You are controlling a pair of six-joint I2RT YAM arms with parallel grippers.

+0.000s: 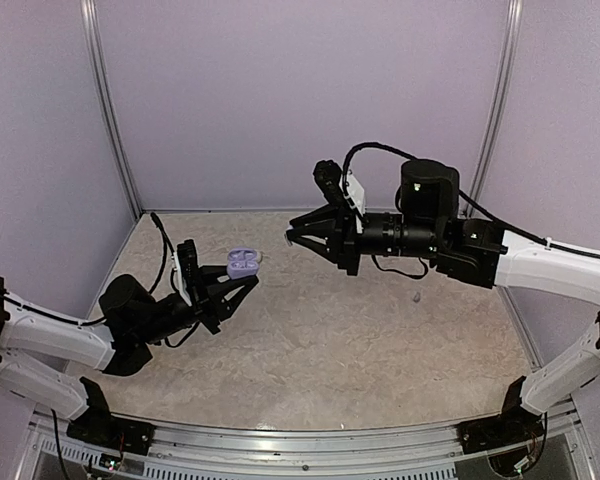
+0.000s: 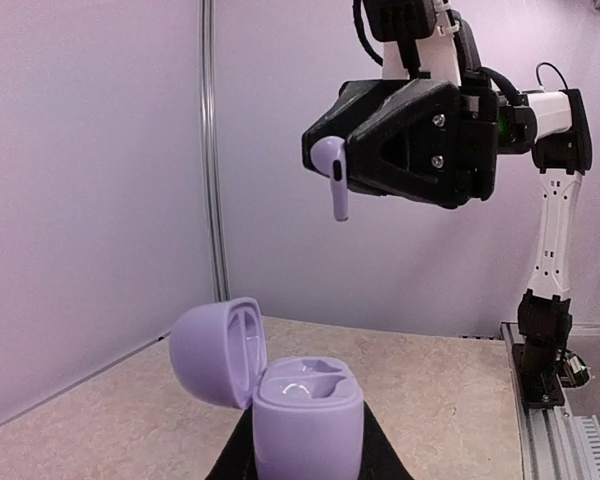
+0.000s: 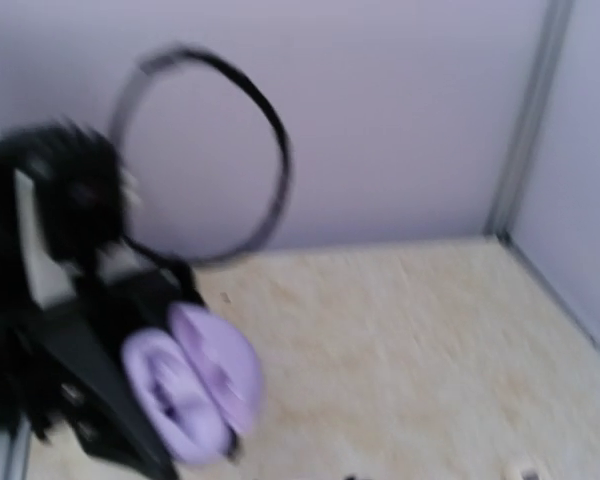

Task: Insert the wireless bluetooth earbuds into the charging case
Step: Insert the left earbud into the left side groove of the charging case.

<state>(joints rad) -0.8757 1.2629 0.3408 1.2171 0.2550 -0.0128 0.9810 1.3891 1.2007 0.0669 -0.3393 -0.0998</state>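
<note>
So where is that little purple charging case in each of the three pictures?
Top external: the charging case is left of centre, lid open, over the beige tabletop.
Left wrist: the charging case is at bottom centre, close up, with its lid swung open to the left.
Right wrist: the charging case is at lower left, blurred.
Shared landmark: the beige tabletop shows in all three.

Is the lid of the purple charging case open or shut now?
Open. In the left wrist view the lid of the charging case is swung back to the left, exposing the inner wells.
</note>
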